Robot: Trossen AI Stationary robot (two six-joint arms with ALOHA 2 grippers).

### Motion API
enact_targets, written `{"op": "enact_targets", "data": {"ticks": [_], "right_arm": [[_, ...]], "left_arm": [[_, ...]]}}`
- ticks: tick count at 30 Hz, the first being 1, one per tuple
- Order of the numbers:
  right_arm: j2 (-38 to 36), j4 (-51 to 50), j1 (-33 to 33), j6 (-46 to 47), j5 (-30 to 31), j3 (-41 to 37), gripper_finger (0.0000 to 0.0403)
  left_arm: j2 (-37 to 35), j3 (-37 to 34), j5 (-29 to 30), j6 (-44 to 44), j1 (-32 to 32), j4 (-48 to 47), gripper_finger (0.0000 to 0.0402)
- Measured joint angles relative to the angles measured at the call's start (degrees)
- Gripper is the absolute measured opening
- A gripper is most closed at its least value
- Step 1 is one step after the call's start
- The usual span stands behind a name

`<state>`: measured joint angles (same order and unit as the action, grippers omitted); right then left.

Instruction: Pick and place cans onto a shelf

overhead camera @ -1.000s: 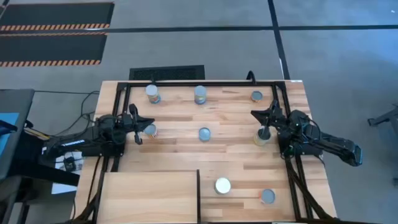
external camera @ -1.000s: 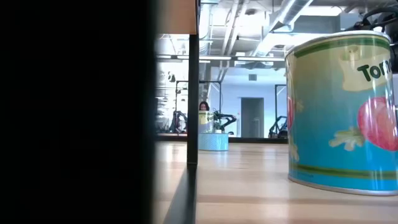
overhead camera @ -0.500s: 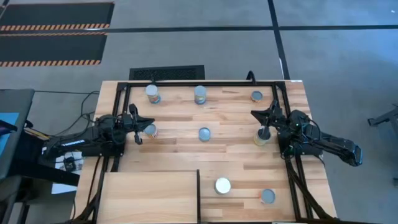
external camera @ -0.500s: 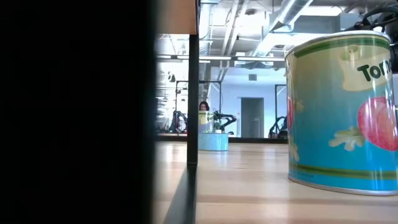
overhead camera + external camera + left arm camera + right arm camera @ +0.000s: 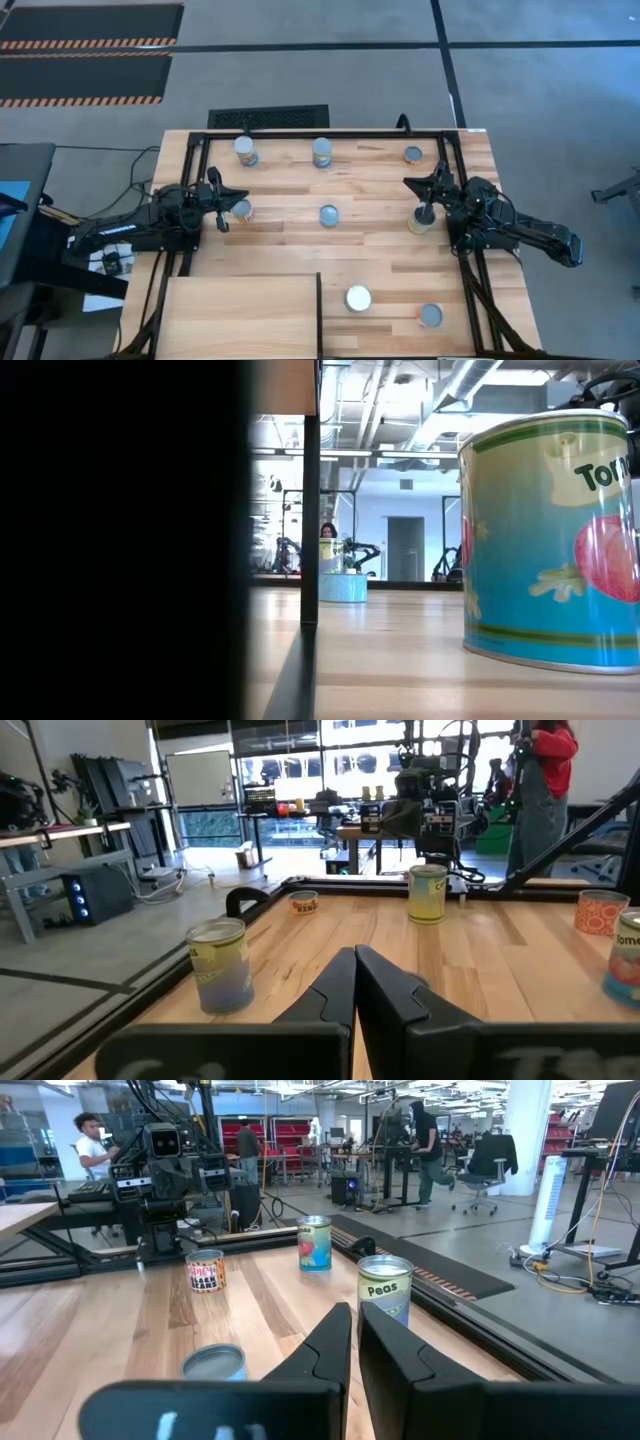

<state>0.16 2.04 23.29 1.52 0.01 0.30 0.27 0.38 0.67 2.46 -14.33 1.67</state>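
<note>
Shelf (image 5: 240, 315) bare; cans (image 5: 329, 215) stand on tabletop (image 5: 370, 250).

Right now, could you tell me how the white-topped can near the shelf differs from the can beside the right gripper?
The white-topped can has a bright white lid, while the can beside the right gripper shows a dark grey top. The white-topped can stands alone next to the shelf, clear of both arms; the other sits beside the right gripper, near the table's right side. Both stand upright on the wooden tabletop, and neither is on the shelf yet.
</note>
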Motion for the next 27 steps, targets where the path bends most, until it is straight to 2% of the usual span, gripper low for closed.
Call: {"op": "enact_targets", "data": {"ticks": [12,23,25,27], "right_arm": [[0.0,0.0,0.0,0.0,0.0,0.0,0.0049],[0.0,0.0,0.0,0.0,0.0,0.0,0.0049],[0.0,0.0,0.0,0.0,0.0,0.0,0.0049],[0.0,0.0,0.0,0.0,0.0,0.0,0.0049]], "left_arm": [[0.0,0.0,0.0,0.0,0.0,0.0,0.0000],[0.1,0.0,0.0,-6.3,0.0,2.7,0.0000],[0.5,0.2,-1.8,-6.5,0.0,6.8,0.0000],[1.6,1.0,-4.5,-6.0,0.0,6.6,0.0000]]}}
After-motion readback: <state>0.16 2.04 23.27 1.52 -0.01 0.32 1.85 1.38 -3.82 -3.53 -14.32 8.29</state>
